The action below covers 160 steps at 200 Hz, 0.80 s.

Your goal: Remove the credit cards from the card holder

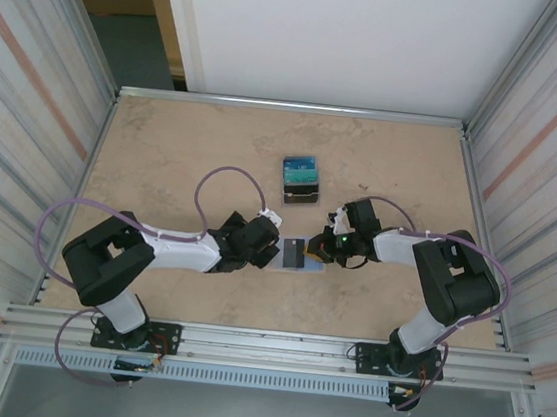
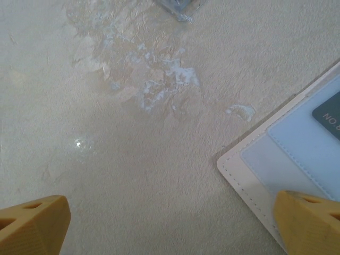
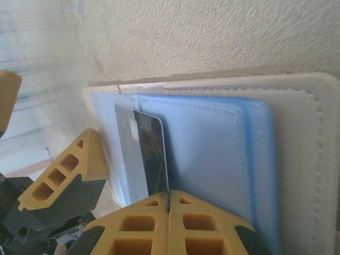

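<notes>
Top external view, left to right: shows the left gripper (image 1: 273,252) low over the tan table (image 1: 164,155), reaching rightward; farther from the bases, a small stack of credit cards (image 1: 300,178), teal and blue, held in a small black case on the table well apart from both arms; nearer than that stack, the open card holder (image 1: 293,254) flat between the two tools; then the right gripper (image 1: 321,246) at the holder's right edge, reaching leftward. Left wrist view: shows yellow fingertips (image 2: 33,225) spread wide, one over bare table, the other over the white stitched corner of the holder; cannot tell whether it presses down; shows pale blue pockets and, at the right edge, a corner of the dark credit card (image 2: 328,115) with pale lettering. Right wrist view: shows a finger of the left gripper beside the holder's edge at the left; shows the dark credit card lying along the blue pockets, its near end pinched between the right gripper's two yellow pads, pressed tight together on it.
</notes>
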Each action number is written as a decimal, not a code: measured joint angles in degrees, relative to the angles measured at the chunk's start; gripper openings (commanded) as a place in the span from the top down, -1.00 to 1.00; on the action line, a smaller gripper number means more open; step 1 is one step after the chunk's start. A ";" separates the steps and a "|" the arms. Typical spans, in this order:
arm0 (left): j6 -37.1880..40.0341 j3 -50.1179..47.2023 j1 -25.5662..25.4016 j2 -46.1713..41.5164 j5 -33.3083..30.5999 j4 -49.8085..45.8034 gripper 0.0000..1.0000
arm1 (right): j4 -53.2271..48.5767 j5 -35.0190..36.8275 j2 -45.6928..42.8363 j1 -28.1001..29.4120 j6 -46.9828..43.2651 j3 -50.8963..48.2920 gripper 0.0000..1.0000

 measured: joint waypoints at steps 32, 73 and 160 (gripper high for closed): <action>1.16 1.07 0.00 -1.46 0.68 0.07 -0.97 | -0.46 0.33 -0.02 0.00 -0.07 0.33 1.00; 4.48 3.43 -0.42 -1.49 2.93 1.92 -0.97 | -0.76 0.39 -0.02 0.00 -0.07 0.48 1.00; 10.78 7.48 -2.67 6.05 3.78 2.82 -0.97 | -1.53 0.55 -0.02 0.00 -0.09 1.01 1.00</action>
